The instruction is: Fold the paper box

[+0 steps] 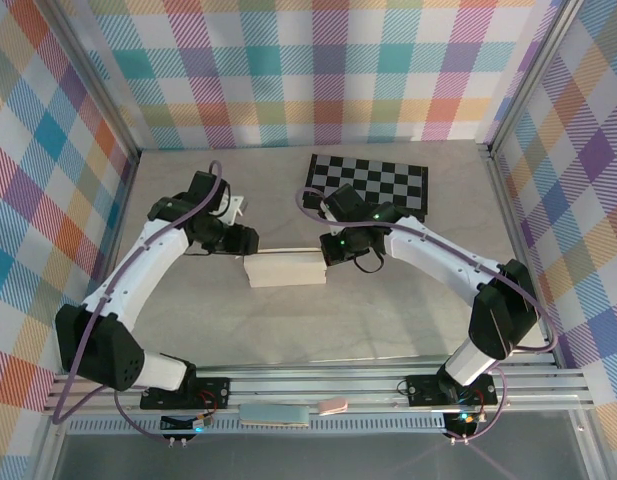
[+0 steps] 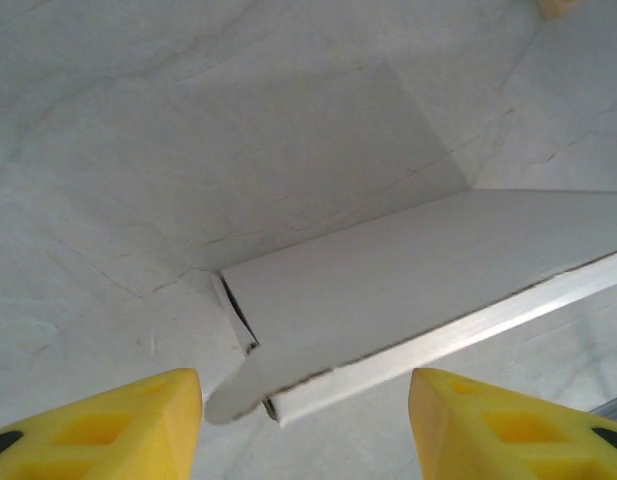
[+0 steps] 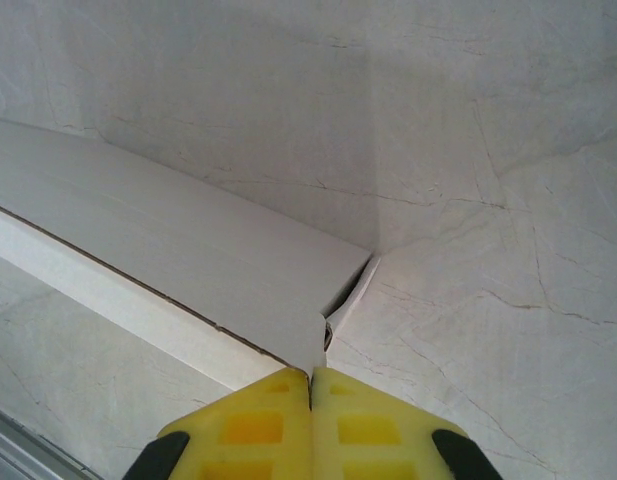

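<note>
Pale tabletop (image 1: 388,310) bears the paper box (image 1: 286,270) between both jaws.

Bright, even, diffuse light falls from above. The top view is sharp, and the arms throw only faint, soft shadows on the worktop (image 1: 388,320). In the wrist views the paper box (image 2: 408,280) casts a soft grey shadow. Its near edge gleams slightly by the mildly blurred left end effector (image 2: 303,425).

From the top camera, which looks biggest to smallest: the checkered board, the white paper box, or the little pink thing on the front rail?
1. checkered board, the largest
2. paper box
3. pink thing, the smallest
</note>
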